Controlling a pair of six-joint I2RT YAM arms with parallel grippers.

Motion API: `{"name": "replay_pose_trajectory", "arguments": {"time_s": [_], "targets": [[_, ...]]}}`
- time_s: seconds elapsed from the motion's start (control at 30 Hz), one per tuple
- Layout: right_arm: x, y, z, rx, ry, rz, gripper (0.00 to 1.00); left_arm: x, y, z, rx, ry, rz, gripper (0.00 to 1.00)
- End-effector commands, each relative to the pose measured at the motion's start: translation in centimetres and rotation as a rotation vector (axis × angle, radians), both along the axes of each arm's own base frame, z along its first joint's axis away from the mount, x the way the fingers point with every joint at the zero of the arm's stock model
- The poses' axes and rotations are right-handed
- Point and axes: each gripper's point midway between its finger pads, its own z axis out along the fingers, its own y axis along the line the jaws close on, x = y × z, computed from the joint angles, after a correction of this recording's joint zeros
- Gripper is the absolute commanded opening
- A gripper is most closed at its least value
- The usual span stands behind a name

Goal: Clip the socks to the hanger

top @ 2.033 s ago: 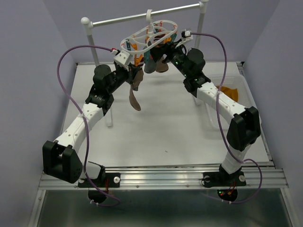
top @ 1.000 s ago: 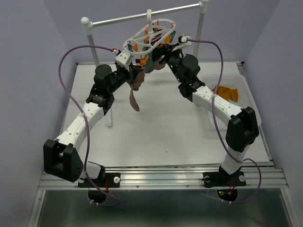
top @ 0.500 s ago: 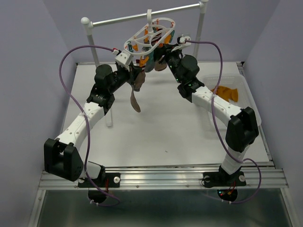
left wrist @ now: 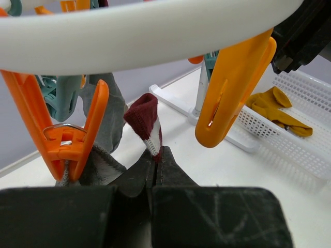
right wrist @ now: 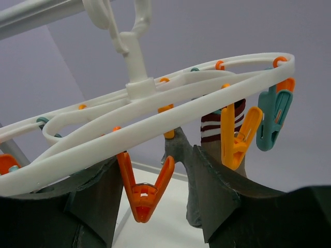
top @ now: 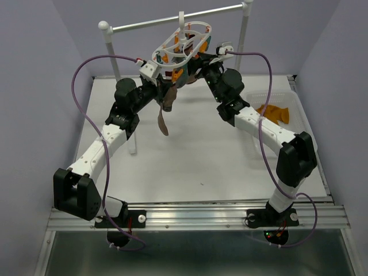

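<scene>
1. Left wrist view: the left claw (left wrist: 156,161) is clamped shut on a sock (left wrist: 146,116). The sock's maroon-tipped end stands just above the fingertips.
2. Seen from the top external camera, the rest of that sock dangles loose below the claw. It looks light and limp, so it will likely fold, swing and sag wherever it is unsupported.
3. The hanger (left wrist: 145,31) crosses directly above the left claw. An empty orange clip (left wrist: 235,88) hangs just up and to the claw's right. A second orange clip (left wrist: 92,124) hangs up and to its left, with a grey sock (left wrist: 111,119) at its mouth.
4. The right claw (right wrist: 155,206) has its jaws apart, and a third orange clip (right wrist: 145,205) hangs between them. I cannot tell whether the pads touch it.
5. The hanger is thin plastic hung by its hook from the rack bar (top: 172,20). It will probably tilt and swing under any push, so steady it while clipping.
6. The clips look springy and should open when squeezed at the upper wings, not at the tip.
7. The best hold on a sock is close to its edge, leaving a short tab proud of the fingertips for the clip to bite. The present grip seems to give this.
8. A striped sock (right wrist: 220,124) is clipped beyond the right claw, to its right. A mustard sock (left wrist: 274,106) lies in the basket (left wrist: 310,155), well right of the left claw.
</scene>
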Motion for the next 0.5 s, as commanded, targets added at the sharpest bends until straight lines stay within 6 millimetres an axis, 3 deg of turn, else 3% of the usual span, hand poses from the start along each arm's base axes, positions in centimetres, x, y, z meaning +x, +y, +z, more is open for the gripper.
{"name": "replay_pose_trajectory", "arguments": {"time_s": [0.0,0.47], "targets": [[-2.25,-1.55,4.87,0.068,-0.119,-0.033,0.59,-0.26,-0.33,3.92,-0.046,-0.111,-0.021,0.00],[-2.34,-1.40,5.50,0.070,-0.135,-0.024,0.53,-0.11,-0.45,3.91,-0.049,-0.116,-0.024,0.00]]}}
